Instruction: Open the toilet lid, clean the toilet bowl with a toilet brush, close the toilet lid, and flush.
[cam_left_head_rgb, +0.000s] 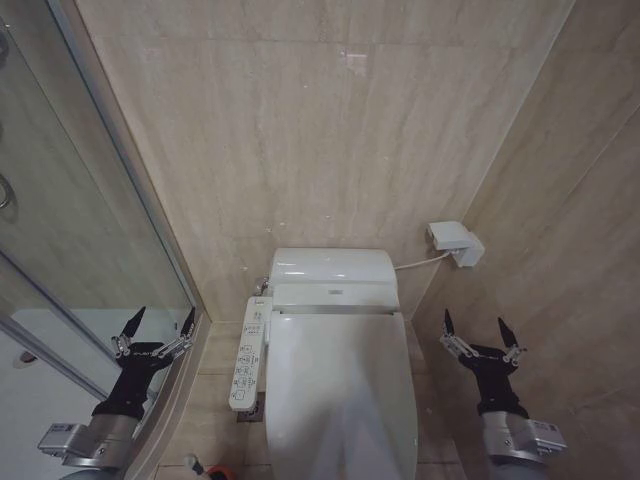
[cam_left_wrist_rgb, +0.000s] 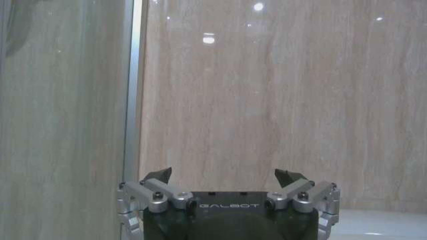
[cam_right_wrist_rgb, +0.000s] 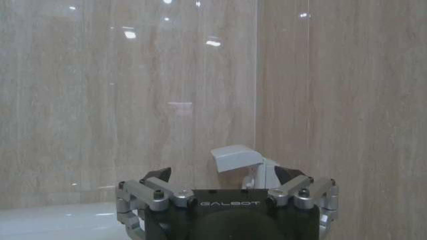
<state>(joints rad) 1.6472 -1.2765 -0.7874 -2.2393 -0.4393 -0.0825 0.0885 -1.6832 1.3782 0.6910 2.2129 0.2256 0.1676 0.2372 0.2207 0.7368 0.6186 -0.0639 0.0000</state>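
You look down at a narrow corner with beige stone tiles on the back wall (cam_left_head_rgb: 300, 120) and on the side wall to your right, and the glass shower door (cam_left_head_rgb: 70, 230) stands along your left side with its metal frame. The toilet sits against the back wall, in the middle of your head view, and its toilet lid (cam_left_head_rgb: 345, 390) is down and covers the toilet bowl completely, so you cannot see the inside of the bowl. Behind the lid there is the white rounded tank cover (cam_left_head_rgb: 332, 268), touching the back wall. On the left edge of the toilet you see the long white button panel (cam_left_head_rgb: 249, 355), which lies along the side of the lid. On the side wall, near the back corner, a small white box (cam_left_head_rgb: 455, 243) is fixed, and a thin white cable goes from it to the toilet. At the bottom edge of the head view, on the floor beside the left side of the toilet, you see a small part of the toilet brush (cam_left_head_rgb: 192, 464), with something red just next to it; more of it you cannot tell. Your left gripper (cam_left_head_rgb: 160, 322) hangs in the air between the shower door and the toilet, with its fingers spread wide and holding nothing. Your right gripper (cam_left_head_rgb: 477, 331) hangs beside the right edge of the toilet, near the side wall, also spread wide and empty.
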